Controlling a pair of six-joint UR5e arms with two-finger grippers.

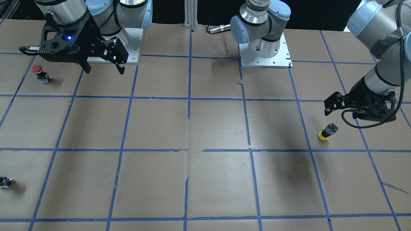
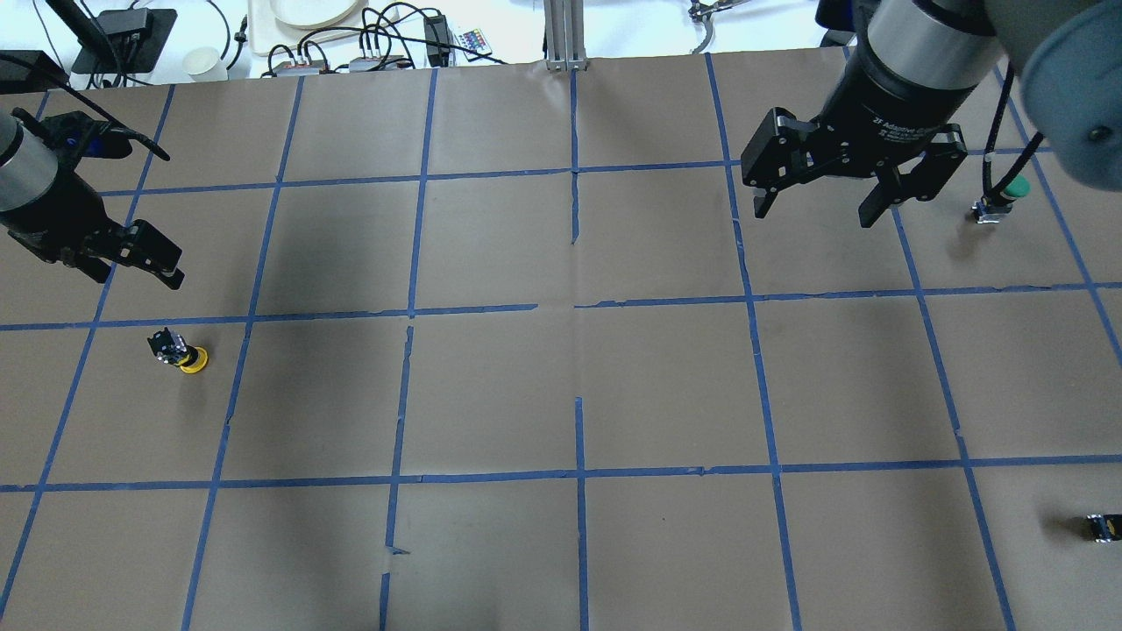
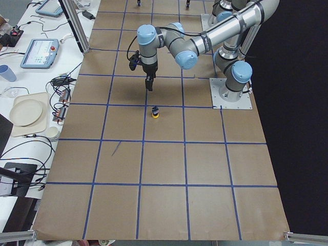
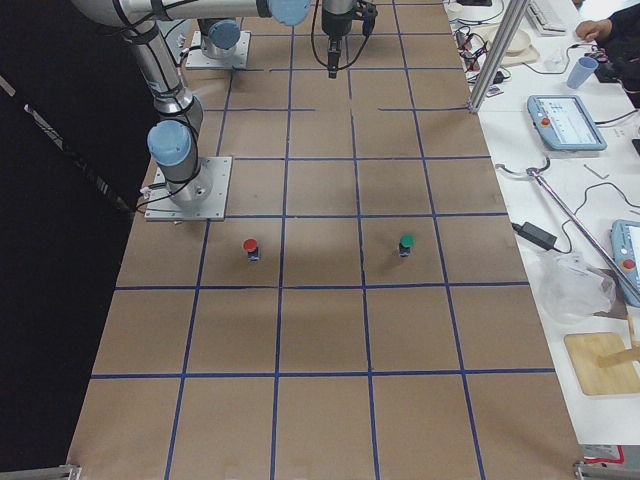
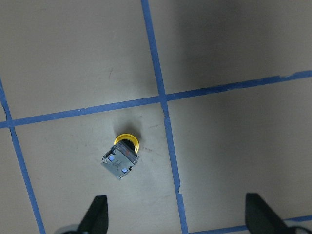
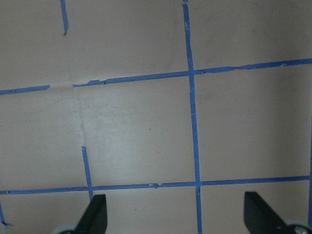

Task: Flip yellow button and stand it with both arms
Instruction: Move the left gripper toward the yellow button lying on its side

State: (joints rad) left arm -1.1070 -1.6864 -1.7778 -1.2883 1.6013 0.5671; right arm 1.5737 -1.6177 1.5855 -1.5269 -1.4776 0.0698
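The yellow button (image 1: 327, 131) rests with its yellow cap on the brown paper and its black-and-grey body upward, slightly tilted. It also shows in the overhead view (image 2: 181, 350), the left side view (image 3: 156, 111) and the left wrist view (image 5: 122, 157). My left gripper (image 1: 331, 104) is open and empty and hovers above the table a little way from the button; it also shows in the overhead view (image 2: 158, 263) and its own wrist view (image 5: 178, 217). My right gripper (image 1: 104, 68) is open and empty, held high on the far side of the table (image 2: 815, 210), over bare paper (image 6: 175, 217).
A red-capped button (image 1: 38, 72) and a green-capped button (image 2: 1004, 197) stand on the right arm's side. The arm base plates (image 1: 265, 59) sit at the robot's edge. Blue tape lines grid the paper.
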